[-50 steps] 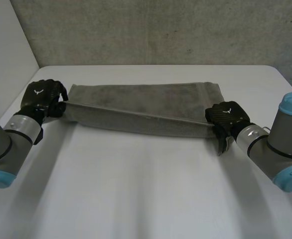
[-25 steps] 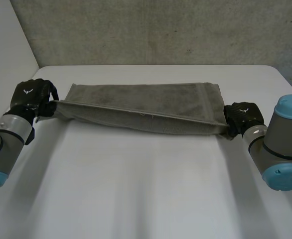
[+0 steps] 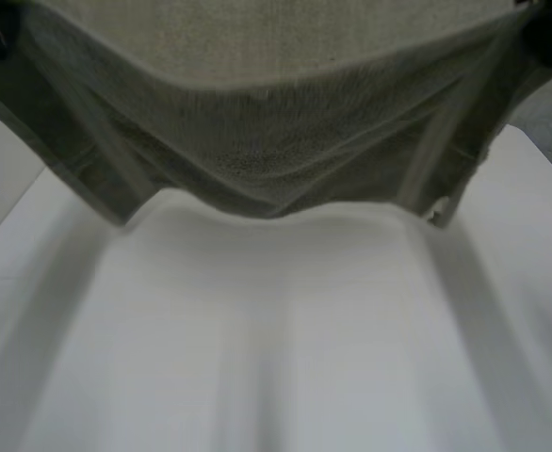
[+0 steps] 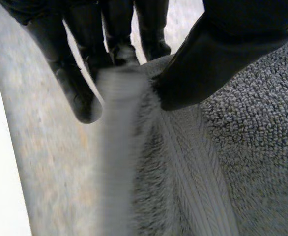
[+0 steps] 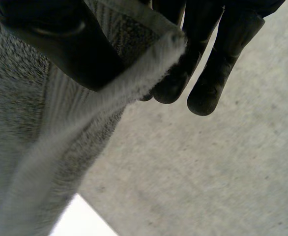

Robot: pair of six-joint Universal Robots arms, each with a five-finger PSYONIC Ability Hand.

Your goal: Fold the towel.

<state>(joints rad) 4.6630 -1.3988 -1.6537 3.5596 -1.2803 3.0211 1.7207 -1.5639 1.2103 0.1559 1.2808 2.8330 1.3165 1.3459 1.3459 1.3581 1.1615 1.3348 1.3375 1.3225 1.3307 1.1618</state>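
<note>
Within 1 second the towel [image 3: 276,160] has risen off the table [image 3: 276,358] and now hangs above it, sagging mid-span. Check both grips: the left hand [image 4: 217,44] pinches 1 upper corner between thumb and fingers, and the right hand [image 5: 65,44] pinches the other. The fold is not yet laid.

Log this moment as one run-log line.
towel: hanging over table, middle sagging | left hand: fingers and thumb pinching towel edge | right hand: pinching towel edge
</note>
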